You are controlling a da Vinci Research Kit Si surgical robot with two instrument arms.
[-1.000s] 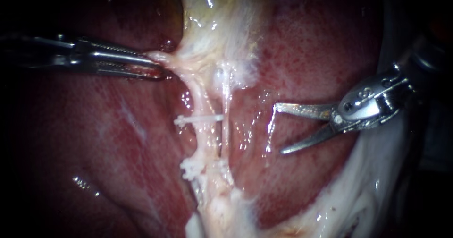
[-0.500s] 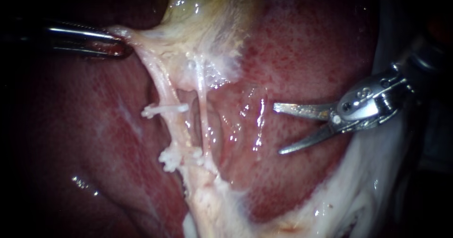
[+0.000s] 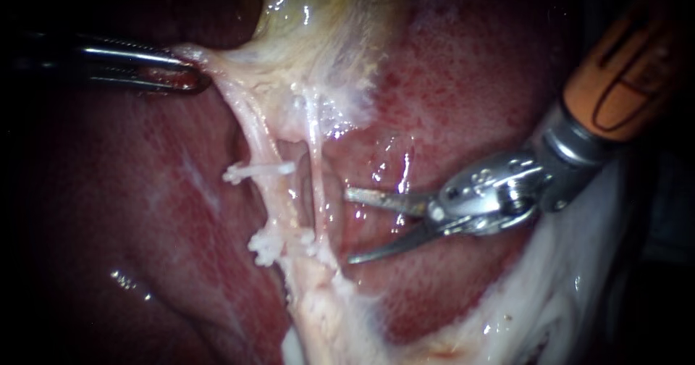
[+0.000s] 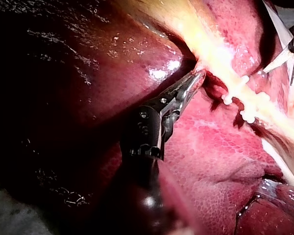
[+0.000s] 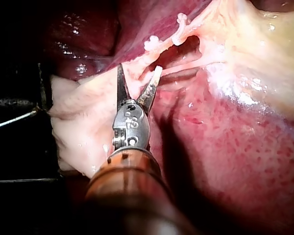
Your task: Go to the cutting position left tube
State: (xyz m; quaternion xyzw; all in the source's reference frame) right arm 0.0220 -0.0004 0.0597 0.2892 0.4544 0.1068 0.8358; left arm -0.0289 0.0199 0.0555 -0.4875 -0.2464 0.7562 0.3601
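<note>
- Liver [image 3: 507,82]: dark red, lies around and under everything else.
- Gallbladder [image 3: 326,17]: yellowish, at the top; pale tissue [image 3: 239,82] fans from it down to the tubes.
- Right instrument [image 3: 348,226]: comes in from the upper right. Its two thin blades are spread wide and grip nothing, with the tips just beside the right tube [image 3: 316,169], on its right.
- Left instrument [image 3: 194,77]: jaws closed on the edge of the pale tissue, which is stretched taut to the left.
- Left tube [image 3: 269,198]: left of the right tube, on the far side from the blades and not between them.
- Upper clip [image 3: 257,171]: lies across the left tube.
- Lower clips [image 3: 269,245]: clustered further down the left tube.
</note>
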